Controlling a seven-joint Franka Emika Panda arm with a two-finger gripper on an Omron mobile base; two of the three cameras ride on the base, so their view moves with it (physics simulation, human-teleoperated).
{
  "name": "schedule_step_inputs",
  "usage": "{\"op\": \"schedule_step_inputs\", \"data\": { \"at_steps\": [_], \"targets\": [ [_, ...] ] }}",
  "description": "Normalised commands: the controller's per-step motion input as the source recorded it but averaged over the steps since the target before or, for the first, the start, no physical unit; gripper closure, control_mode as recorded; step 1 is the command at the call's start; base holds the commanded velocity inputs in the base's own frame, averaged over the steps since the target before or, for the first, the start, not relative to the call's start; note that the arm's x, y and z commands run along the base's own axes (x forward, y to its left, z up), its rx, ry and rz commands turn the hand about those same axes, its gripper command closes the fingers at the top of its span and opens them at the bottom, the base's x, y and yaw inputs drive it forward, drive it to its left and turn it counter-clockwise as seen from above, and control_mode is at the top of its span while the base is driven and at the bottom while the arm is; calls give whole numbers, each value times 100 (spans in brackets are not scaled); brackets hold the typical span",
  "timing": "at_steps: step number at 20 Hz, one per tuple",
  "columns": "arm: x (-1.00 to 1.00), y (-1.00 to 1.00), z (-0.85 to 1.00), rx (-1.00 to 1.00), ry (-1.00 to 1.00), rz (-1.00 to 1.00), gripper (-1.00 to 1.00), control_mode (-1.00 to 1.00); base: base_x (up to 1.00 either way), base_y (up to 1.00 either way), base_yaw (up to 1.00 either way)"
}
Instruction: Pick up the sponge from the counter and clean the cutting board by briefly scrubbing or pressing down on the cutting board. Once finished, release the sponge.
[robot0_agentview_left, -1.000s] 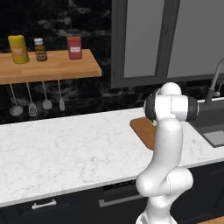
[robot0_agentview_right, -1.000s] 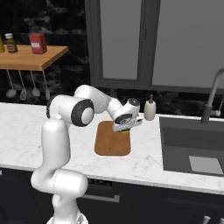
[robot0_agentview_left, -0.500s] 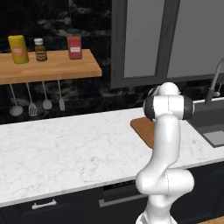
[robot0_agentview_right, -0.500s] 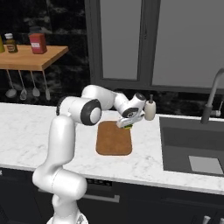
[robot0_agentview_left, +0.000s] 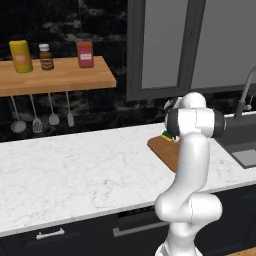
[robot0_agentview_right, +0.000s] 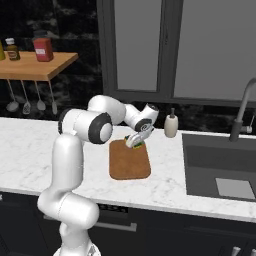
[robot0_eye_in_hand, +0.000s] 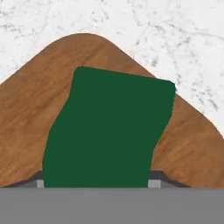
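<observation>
Gripping the sponge (robot0_eye_in_hand: 109, 131), the end effector (robot0_agentview_right: 135, 142) hovers over the cutting board's (robot0_agentview_right: 129, 162) far corner.

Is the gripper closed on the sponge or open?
Closed on it: the gripper holds the sponge, green side facing out, over a corner of the cutting board.

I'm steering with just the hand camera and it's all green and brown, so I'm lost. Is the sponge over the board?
Observer: Yes. In the right base view the gripper is shut on the sponge, at the far edge of the cutting board.
Operator: What's beside the board?
Observer: A small soap bottle stands on the counter behind it to the right, apart from the board.
Operator: Anything else near?
Observer: A dark sink with a faucet lies right of the board.
</observation>
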Motion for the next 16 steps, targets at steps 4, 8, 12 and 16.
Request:
{"op": "schedule_step_inputs", "data": {
  "at_steps": [4, 8, 12, 16],
  "targets": [
    [-80, 72, 0, -7, -3, 30, 100, -100, 0, 0, 0],
    [-91, 89, 0, -12, -6, 33, 100, -100, 0, 0, 0],
    [-63, 100, 0, -20, -3, 35, 100, -100, 0, 0, 0],
    [-38, 100, 0, -12, -2, 27, 100, -100, 0, 0, 0]
  ]
}}
